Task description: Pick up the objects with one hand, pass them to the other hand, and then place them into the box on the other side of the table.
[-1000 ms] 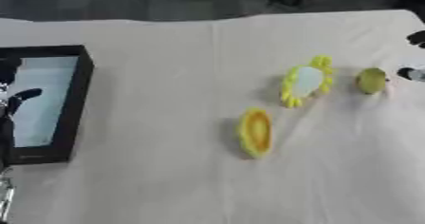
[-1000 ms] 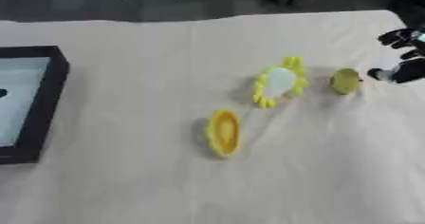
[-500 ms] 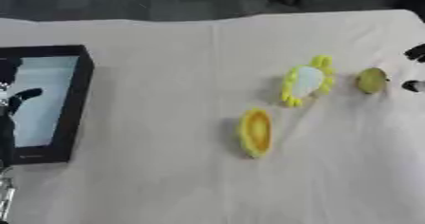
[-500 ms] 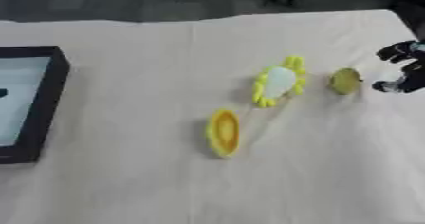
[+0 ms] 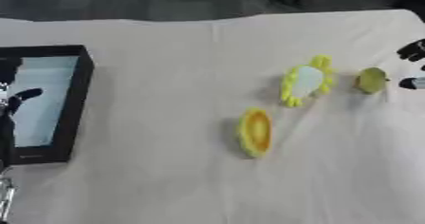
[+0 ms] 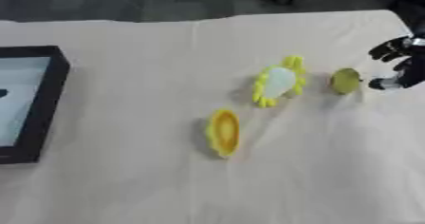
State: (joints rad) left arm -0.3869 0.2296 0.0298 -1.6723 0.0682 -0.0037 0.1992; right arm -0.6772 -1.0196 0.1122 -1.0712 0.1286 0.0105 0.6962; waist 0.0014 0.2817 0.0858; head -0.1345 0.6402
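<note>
Three objects lie on the cream cloth: a small yellow-green round piece (image 6: 345,81), a yellow flower-shaped piece with a pale centre (image 6: 277,81), and an orange-yellow oval dish (image 6: 223,132). My right hand (image 6: 400,64) hovers just right of the yellow-green piece, its fingers and thumb spread apart, holding nothing. The black box (image 5: 51,102) with a pale blue inside sits at the left edge. My left hand (image 5: 10,105) shows at the left edge over the box, fingers relaxed.
The cloth-covered table (image 5: 166,180) ends at a dark floor along the top. Dark shapes stand beyond the far edge. Open cloth stretches between the box and the objects.
My right hand has dropped lower and closer to the yellow-green piece. The objects, the box and my left hand stay where they were.
</note>
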